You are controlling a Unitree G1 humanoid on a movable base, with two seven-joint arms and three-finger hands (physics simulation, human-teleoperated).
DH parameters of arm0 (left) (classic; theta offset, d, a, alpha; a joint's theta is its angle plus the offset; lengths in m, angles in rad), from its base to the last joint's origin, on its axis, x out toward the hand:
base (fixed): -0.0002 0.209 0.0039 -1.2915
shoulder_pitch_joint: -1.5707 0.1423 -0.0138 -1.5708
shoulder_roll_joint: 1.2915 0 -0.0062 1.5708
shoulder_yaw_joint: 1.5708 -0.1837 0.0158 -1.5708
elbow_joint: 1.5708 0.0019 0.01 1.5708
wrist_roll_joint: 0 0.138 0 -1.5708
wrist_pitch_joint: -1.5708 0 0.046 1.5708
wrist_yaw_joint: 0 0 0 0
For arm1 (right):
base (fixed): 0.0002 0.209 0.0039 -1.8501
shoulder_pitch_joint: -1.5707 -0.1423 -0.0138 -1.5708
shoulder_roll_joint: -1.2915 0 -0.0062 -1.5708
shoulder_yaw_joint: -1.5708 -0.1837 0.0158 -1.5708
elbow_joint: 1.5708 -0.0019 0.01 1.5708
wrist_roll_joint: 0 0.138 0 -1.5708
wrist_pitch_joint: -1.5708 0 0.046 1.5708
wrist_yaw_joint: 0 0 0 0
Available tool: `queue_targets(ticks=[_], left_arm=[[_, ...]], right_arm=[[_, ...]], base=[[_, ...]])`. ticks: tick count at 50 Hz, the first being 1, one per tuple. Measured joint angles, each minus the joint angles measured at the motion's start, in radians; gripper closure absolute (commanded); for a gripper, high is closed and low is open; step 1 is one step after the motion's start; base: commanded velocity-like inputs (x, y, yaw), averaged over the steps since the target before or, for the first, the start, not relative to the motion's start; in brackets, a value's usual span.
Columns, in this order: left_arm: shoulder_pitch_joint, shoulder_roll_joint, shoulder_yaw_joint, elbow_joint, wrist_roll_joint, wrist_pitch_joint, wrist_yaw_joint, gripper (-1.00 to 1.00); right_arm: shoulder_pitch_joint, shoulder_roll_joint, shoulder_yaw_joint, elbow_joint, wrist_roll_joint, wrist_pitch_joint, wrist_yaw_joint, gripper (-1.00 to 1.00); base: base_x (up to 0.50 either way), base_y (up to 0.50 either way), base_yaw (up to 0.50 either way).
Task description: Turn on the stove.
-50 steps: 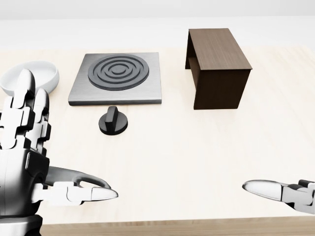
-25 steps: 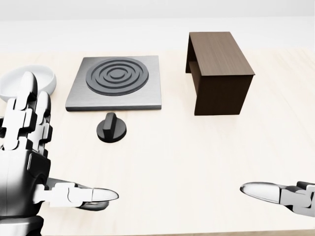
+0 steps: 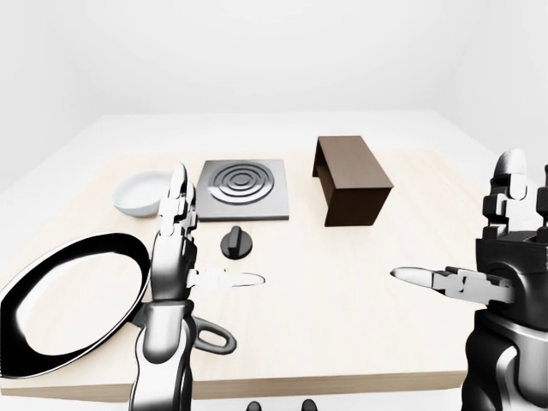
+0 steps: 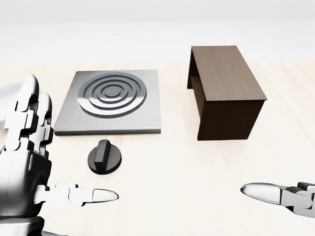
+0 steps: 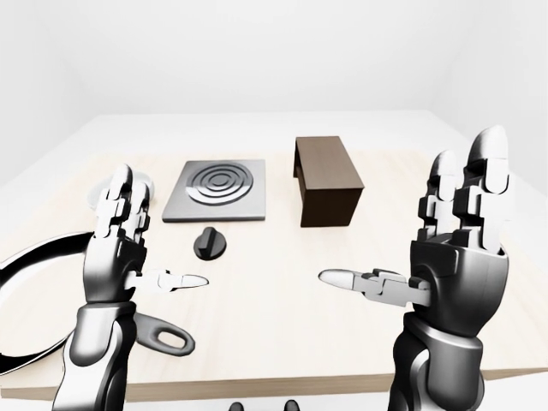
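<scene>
Black round stove knob (image 4: 104, 157) sits on the pale wooden table (image 4: 177, 172), just below the grey square burner plate (image 4: 111, 102) in the head view. Its ridge runs roughly vertically in frame. The left hand (image 4: 29, 162), fingers spread and empty, lies just lower left of it, far nearer than the spread right hand (image 5: 454, 257).

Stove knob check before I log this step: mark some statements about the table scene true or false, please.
1. The knob lies below the stove plate in the head view. True.
2. The left robot hand grips the knob. False: it is open, apart from it.
3. The brown box sits on the stove plate. False: it stands to its right.
4. A frying pan lies at the left of the left-eye view. True.
5. The right robot hand is open. True.
</scene>
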Motion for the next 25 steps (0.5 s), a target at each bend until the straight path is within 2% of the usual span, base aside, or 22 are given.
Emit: queue_targets(ticks=[18, 25], left_arm=[[-0.011, -0.001, 0.000, 0.025, -0.005, 0.000, 0.004, -1.00], [-0.041, -0.001, 0.003, 0.084, -0.005, 0.000, 0.012, -1.00]], right_arm=[[-0.003, -0.001, -0.002, -0.006, 0.002, 0.000, -0.001, -1.00], [-0.002, 0.000, 0.001, -0.010, -0.001, 0.000, -0.003, -1.00]], base=[[0.32, -0.02, 0.00], [0.03, 0.00, 0.00]])
